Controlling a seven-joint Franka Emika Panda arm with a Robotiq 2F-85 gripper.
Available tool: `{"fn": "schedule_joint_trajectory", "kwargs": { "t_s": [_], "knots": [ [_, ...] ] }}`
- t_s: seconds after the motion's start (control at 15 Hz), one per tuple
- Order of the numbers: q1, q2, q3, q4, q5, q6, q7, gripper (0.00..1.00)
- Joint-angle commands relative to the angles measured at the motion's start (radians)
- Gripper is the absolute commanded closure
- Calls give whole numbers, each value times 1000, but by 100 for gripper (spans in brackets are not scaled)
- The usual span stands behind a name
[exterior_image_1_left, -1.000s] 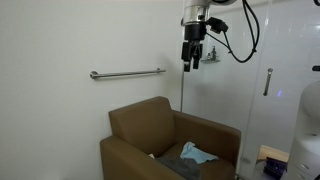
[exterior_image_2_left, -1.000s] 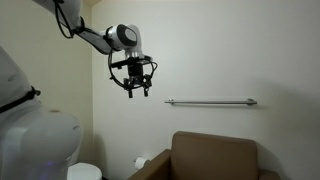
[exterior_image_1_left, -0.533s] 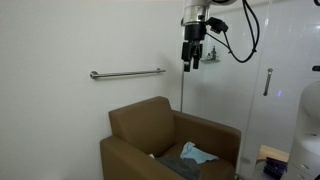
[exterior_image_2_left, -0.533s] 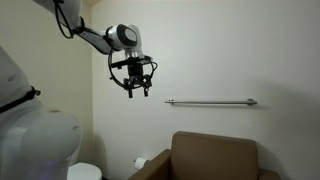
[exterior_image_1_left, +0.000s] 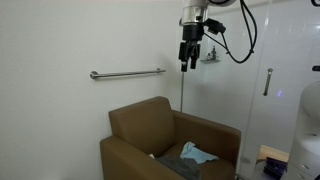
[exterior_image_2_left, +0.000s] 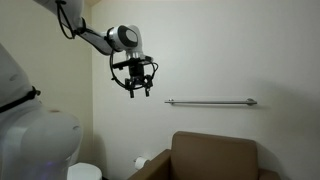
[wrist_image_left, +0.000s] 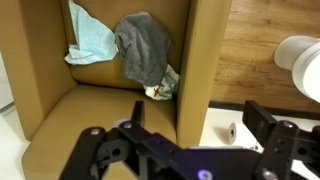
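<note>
Armchair: we see a brown armchair (exterior_image_1_left: 140, 125) standing against the wall, directly under the arm.
Grab bar: a metal grab bar (exterior_image_1_left: 127, 73) runs level along the wall; in both exterior views its near end lies just beside the gripper, apart from it.
Grey cloth: a crumpled grey cloth (wrist_image_left: 145, 50) lies at the back of the seat, well below the gripper.
Light blue cloth: a light blue cloth (wrist_image_left: 92, 40) lies bunched beside the grey one, touching it.
Gripper: we find the gripper (exterior_image_1_left: 188, 66) high above the chair, pointing down, fingers spread wide and holding nothing.
</note>
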Motion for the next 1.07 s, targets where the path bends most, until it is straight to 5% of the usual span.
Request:
{"fn": "schedule_joint_trajectory", "kwargs": {
  "t_s": [0.0,0.53,1.0],
  "knots": [
    [1,123,-24,53,-21,91,-20,0],
    [-13,407,-125,212,14,101,-167,0],
    [-19,594,-136,201,59,204,-188,0]
  ]
}}
